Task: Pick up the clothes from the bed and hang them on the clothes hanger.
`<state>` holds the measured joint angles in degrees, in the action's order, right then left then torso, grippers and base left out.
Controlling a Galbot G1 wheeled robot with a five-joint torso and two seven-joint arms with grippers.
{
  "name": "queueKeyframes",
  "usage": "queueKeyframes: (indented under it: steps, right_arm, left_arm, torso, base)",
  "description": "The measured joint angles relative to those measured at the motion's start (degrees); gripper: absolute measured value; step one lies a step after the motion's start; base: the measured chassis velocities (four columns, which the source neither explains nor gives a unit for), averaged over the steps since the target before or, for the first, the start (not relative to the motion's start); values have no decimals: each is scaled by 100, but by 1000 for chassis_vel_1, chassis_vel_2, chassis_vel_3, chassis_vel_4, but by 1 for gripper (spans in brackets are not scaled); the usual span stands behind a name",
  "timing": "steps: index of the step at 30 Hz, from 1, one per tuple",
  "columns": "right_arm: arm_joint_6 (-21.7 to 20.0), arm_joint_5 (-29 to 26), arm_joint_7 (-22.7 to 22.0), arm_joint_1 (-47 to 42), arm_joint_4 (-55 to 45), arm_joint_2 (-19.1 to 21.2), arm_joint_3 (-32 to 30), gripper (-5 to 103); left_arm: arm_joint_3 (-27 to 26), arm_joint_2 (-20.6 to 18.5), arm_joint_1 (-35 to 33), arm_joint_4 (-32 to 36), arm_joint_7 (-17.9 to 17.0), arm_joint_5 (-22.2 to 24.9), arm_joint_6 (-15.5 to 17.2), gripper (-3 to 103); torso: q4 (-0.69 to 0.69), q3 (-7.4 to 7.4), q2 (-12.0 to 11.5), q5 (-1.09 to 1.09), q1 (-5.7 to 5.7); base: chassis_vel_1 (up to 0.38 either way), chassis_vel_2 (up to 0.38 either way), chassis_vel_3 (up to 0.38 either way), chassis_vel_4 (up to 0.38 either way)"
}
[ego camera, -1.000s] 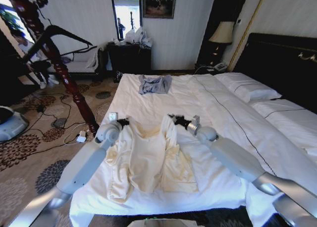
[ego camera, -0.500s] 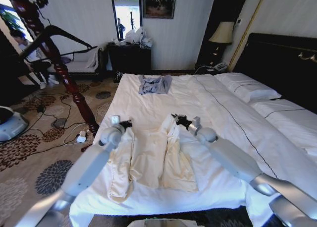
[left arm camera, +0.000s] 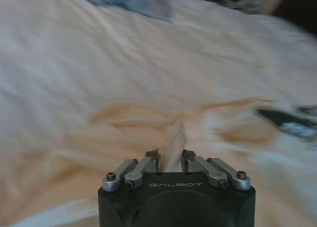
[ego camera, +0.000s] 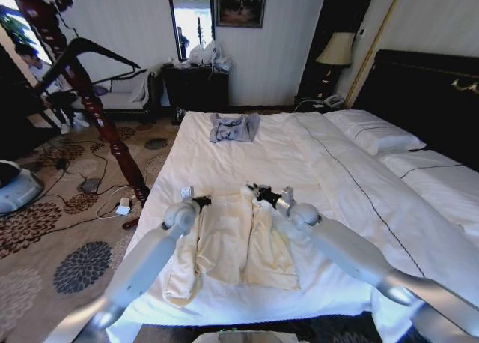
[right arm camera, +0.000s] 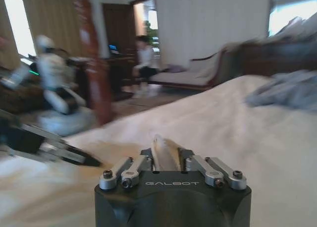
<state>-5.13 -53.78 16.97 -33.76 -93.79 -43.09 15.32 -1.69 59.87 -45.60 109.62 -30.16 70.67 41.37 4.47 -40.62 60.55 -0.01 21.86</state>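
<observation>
The cream clothes (ego camera: 232, 238) lie bunched on the near part of the white bed (ego camera: 314, 156). My left gripper (ego camera: 200, 202) is opening on the garment's left shoulder edge. In the left wrist view a strip of cream fabric (left arm camera: 174, 140) stands between that gripper's parting fingers. At the right shoulder my right gripper (ego camera: 258, 193) is also opening, with a fold of cloth (right arm camera: 163, 150) standing between its fingers (right arm camera: 166, 158). The black curved clothes hanger (ego camera: 97, 52) hangs by a dark wooden post at the far left.
A small grey-blue garment (ego camera: 233, 126) lies at the bed's far end. White pillows (ego camera: 374, 133) and a dark headboard (ego camera: 426, 88) are on the right. The wooden post (ego camera: 97, 118), cables and a white robot base (ego camera: 15, 189) stand on the patterned carpet to the left.
Both grippers have drawn back toward me, and the left one has moved inward. The garment's shoulders have come closer together, so the cloth now lies narrower and more bunched.
</observation>
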Motion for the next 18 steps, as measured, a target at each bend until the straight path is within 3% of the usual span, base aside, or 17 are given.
queueKeyframes:
  steps: [1, 2, 3, 4, 6, 7, 9, 10, 13, 15, 16, 18]
  right_arm:
    - [-208, -205, 198, -60, -194, 117, -44, 27]
    - [-208, -205, 198, -60, -194, 117, -44, 27]
    - [-349, -234, 332, -62, -242, 169, -55, 38]
    - [-467, -175, 454, -52, -240, 201, -56, 44]
    - [-714, 36, 772, -3, -171, 266, -58, 44]
    - [-714, 36, 772, -3, -171, 266, -58, 44]
    - [-806, 119, 879, 16, -156, 319, -66, 61]
    - [-766, 173, 785, 17, -172, 351, -80, 66]
    - [-663, 185, 616, 34, -210, 395, -139, 71]
    - [-358, 51, 40, 132, -277, 453, -318, 88]
    - [-358, 51, 40, 132, -277, 453, -318, 88]
    - [-126, -170, -457, 192, -355, 451, -500, 93]
  left_arm:
    - [-101, -134, -162, 287, 85, 291, 62, 33]
    - [-101, -134, -162, 287, 85, 291, 62, 33]
    - [-154, -247, -262, 421, 148, 327, 69, 39]
    - [-179, -342, -329, 478, 168, 250, 72, 39]
    - [-235, -499, -467, 486, 111, -66, 73, 50]
    - [-235, -499, -467, 486, 111, -66, 73, 50]
    - [-341, -549, -612, 451, -31, -264, 75, 61]
    - [-503, -537, -745, 433, -21, -538, 76, 67]
    - [-692, -525, -838, 463, -7, -660, 84, 72]
    - [-1227, -557, -1001, 667, 1, -722, -161, 83]
    - [-1227, -557, -1001, 667, 1, -722, -161, 83]
    - [-1705, -622, -1162, 885, 25, -652, -345, 93]
  torso:
    - [0, 0, 0, -1, 0]
    - [0, 0, 0, -1, 0]
    - [-1, 1, 0, 0, 0]
    - [-4, 0, 0, 1, 0]
    - [-4, 0, 0, 1, 1]
    - [-4, 0, 0, 1, 1]
    - [-2, -1, -1, 0, 2]
    - [-2, -1, 0, 1, 1]
    - [-2, -1, 0, 1, 1]
    - [0, -1, -1, 0, 2]
    - [0, -1, -1, 0, 2]
    - [0, -1, -1, 1, 2]
  base:
    - [0, 0, 0, 0]
    - [0, 0, 0, 0]
    - [0, 0, 0, 0]
    - [0, 0, 0, 0]
    - [0, 0, 0, 0]
    - [0, 0, 0, 0]
    - [0, 0, 0, 0]
    - [0, 0, 0, 0]
    - [0, 0, 0, 0]
    - [0, 0, 0, 0]
    - [0, 0, 0, 0]
    - [0, 0, 0, 0]
